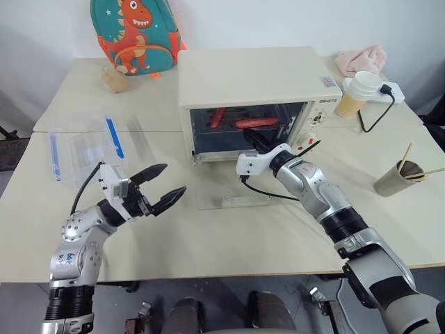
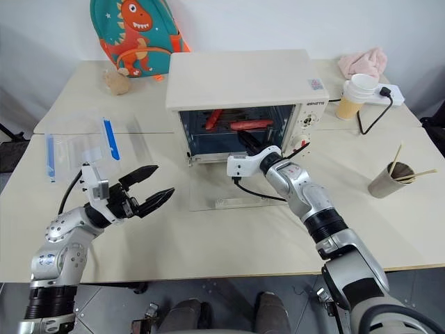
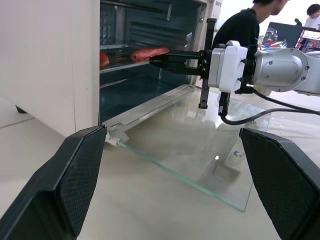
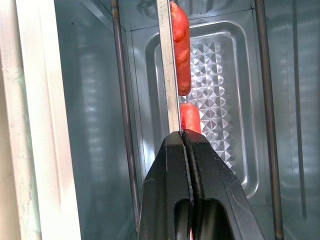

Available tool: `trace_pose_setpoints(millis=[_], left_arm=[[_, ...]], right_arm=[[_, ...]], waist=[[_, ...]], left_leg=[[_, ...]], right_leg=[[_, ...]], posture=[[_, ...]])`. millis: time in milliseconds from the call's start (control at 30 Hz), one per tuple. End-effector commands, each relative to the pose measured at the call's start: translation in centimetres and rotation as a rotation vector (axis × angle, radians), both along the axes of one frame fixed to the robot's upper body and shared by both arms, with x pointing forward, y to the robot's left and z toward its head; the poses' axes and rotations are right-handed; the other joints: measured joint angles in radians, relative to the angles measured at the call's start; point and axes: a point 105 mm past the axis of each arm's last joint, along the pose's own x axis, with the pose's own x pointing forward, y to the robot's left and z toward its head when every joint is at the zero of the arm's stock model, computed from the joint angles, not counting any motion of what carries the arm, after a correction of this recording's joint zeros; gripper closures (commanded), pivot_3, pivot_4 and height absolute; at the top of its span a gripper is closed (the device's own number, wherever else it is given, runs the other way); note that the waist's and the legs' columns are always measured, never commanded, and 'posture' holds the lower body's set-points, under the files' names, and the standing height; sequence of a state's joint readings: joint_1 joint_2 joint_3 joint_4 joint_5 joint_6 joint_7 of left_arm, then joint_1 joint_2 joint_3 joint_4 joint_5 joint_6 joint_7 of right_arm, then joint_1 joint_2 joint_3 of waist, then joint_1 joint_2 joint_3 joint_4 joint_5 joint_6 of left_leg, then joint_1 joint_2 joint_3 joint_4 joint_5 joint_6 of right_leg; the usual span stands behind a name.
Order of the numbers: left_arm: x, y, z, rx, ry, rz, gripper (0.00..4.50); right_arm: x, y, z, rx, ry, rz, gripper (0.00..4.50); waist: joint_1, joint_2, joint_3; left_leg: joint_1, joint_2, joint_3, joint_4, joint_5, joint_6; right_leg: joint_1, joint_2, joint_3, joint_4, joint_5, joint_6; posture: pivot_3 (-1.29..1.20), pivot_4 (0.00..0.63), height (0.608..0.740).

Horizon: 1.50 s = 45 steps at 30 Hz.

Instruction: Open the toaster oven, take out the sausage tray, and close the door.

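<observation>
While the door [image 1: 233, 191] lies flat open on the table [image 1: 208, 236] | right gripper [image 4: 181, 135] pinched shut on the sausage tray [image 4: 167, 65] rim inside the toaster oven [image 1: 250, 76] | left gripper [image 1: 161, 189] wide, empty | next: pull slow, straight and level so sausages stay put.

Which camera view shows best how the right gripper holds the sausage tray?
The right wrist view: the right gripper is shut on the sausage tray, pinching its front rim. The left wrist view shows this from the side. Both eye views show only the gripper reaching into the toaster oven.
</observation>
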State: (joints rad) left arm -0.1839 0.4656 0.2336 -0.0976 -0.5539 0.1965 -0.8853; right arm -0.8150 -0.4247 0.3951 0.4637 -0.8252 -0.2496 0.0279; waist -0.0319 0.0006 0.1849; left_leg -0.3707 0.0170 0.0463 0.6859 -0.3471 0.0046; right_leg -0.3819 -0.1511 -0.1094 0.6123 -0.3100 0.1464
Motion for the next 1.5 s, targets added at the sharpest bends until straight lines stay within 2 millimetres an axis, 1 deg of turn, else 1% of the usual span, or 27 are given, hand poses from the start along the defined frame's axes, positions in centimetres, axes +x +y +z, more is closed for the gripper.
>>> trace_pose_setpoints(millis=[33, 233, 333, 433, 567, 600, 667, 733, 900, 967, 1033, 1067, 1267, 1433, 1500], left_arm=[[0.0, -0.2, 0.4, -0.017, -0.023, -0.015, 0.0], [0.3, -0.2, 0.4, -0.016, -0.025, -0.02, 0.0], [0.3, -0.3, 0.4, -0.016, -0.026, -0.022, 0.0], [0.3, -0.3, 0.4, -0.015, -0.026, -0.024, 0.0], [0.3, -0.2, 0.3, -0.013, -0.026, -0.025, 0.0], [0.3, -0.2, 0.3, -0.014, -0.026, -0.026, 0.0], [0.3, -0.3, 0.3, -0.015, -0.027, -0.027, 0.0], [0.3, -0.3, 0.3, -0.015, -0.027, -0.027, 0.0], [0.3, -0.1, 0.3, -0.013, -0.029, -0.023, 0.0], [0.3, -0.1, 0.3, -0.013, -0.029, -0.022, 0.0], [0.3, -0.1, 0.3, -0.012, -0.032, -0.02, 0.0], [0.4, 0.0, 0.3, -0.012, -0.033, -0.019, 0.0], [0.3, 0.0, 0.3, -0.012, -0.035, -0.017, 0.0], [0.2, 0.4, 0.2, -0.004, -0.035, -0.007, 0.0], [0.2, 0.5, 0.1, -0.002, -0.032, -0.004, 0.0]], right_arm=[[-0.6, 0.0, 1.8, 0.021, -0.047, 0.014, 4.47], [-1.6, 0.1, 2.0, 0.028, -0.034, 0.039, 4.47], [-1.8, -0.3, 1.6, 0.037, -0.007, 0.028, 4.47], [-1.8, -0.9, 0.8, 0.044, 0.032, 0.004, 4.47], [-1.7, -1.2, 0.0, 0.078, 0.099, -0.003, 4.47], [-1.6, -1.4, -0.2, 0.091, 0.117, -0.009, 4.31], [-1.5, -1.4, 0.1, 0.075, 0.091, -0.017, 3.87], [-1.5, -1.5, 0.3, 0.057, 0.068, -0.021, 3.24], [-1.4, -1.4, 0.2, 0.053, 0.099, -0.021, 1.49], [-1.4, -1.4, 0.2, 0.05, 0.102, -0.021, 0.9], [-1.2, -1.3, 0.3, 0.053, 0.115, -0.022, 0.18], [-1.1, -1.2, 0.3, 0.052, 0.124, -0.022, 0.02], [-0.8, -1.2, 0.6, 0.047, 0.142, -0.029, 0.02], [-2.2, -1.5, 0.7, 0.036, 0.167, 0.018, 0.02], [-2.6, -1.4, 0.9, 0.041, 0.158, 0.03, 0.4]], waist=[[0.001, 0.0, 0.0], [0.001, 0.0, 0.0], [0.001, 0.0, 0.0], [0.001, 0.0, 0.0], [0.003, 0.0, 0.0], [0.003, 0.0, 0.0], [0.003, 0.0, 0.0], [0.002, 0.0, 0.0], [0.002, 0.0, 0.0], [0.002, 0.0, 0.0], [0.002, 0.0, 0.0], [0.002, 0.0, 0.0], [0.002, 0.0, 0.0], [0.004, 0.0, 0.0], [0.003, 0.0, 0.0]], left_leg=[[0.0, 0.0, 0.0, 0.0, 0.0, 0.0], [0.0, 0.0, 0.0, -0.001, 0.0, 0.0], [0.0, 0.0, 0.0, -0.002, 0.0, 0.0], [0.0, 0.0, 0.001, -0.002, 0.0, 0.0], [0.0, 0.0, 0.002, -0.002, 0.0, 0.0], [0.0, 0.0, 0.002, -0.002, 0.0, 0.0], [0.0, 0.0, 0.002, -0.002, 0.0, 0.0], [0.0, 0.0, 0.002, -0.002, 0.0, 0.0], [0.0, 0.0, 0.003, -0.002, 0.0, 0.0], [0.0, 0.0, 0.003, -0.002, 0.0, 0.0], [0.0, 0.0, 0.003, -0.002, 0.0, 0.0], [0.0, 0.0, 0.003, -0.002, 0.0, 0.0], [0.0, 0.0, 0.003, -0.002, 0.0, 0.0], [0.0, 0.0, 0.003, -0.002, 0.0, 0.0], [0.0, 0.0, 0.003, -0.002, 0.0, 0.0]], right_leg=[[0.0, 0.0, 0.0, 0.0, 0.0, 0.0], [-0.001, 0.0, 0.0, 0.0, 0.0, 0.0], [-0.001, 0.0, 0.0, 0.0, 0.0, 0.0], [-0.001, 0.0, 0.0, 0.0, 0.0, 0.0], [-0.001, 0.0, 0.0, 0.0, 0.0, 0.0], [-0.001, 0.0, 0.0, 0.0, 0.0, 0.0], [-0.001, 0.0, 0.0, 0.0, 0.0, 0.0], [-0.001, 0.0, 0.0, 0.0, 0.0, 0.0], [-0.001, 0.0, 0.0, 0.0, 0.0, 0.0], [-0.001, 0.0, 0.0, 0.0, 0.0, 0.0], [-0.001, 0.0, 0.0, 0.0, 0.0, 0.0], [-0.001, 0.0, 0.0, 0.0, 0.0, 0.0], [-0.001, 0.0, 0.0, 0.0, 0.0, 0.0], [-0.001, 0.0, 0.0, 0.0, 0.0, 0.0], [-0.001, 0.0, 0.0, 0.0, 0.0, 0.0]], posture=[[0.0, 0.15, 0.74], [0.0, 0.15, 0.74], [0.0, 0.15, 0.74], [0.0, 0.15, 0.74], [0.0, 0.15, 0.74], [0.0, 0.15, 0.74], [0.0, 0.15, 0.74], [0.0, 0.15, 0.74], [0.0, 0.15, 0.74], [0.0, 0.15, 0.74], [0.0, 0.15, 0.74], [0.0, 0.15, 0.74], [0.0, 0.15, 0.74], [0.0, 0.15, 0.74], [0.0, 0.15, 0.74]])
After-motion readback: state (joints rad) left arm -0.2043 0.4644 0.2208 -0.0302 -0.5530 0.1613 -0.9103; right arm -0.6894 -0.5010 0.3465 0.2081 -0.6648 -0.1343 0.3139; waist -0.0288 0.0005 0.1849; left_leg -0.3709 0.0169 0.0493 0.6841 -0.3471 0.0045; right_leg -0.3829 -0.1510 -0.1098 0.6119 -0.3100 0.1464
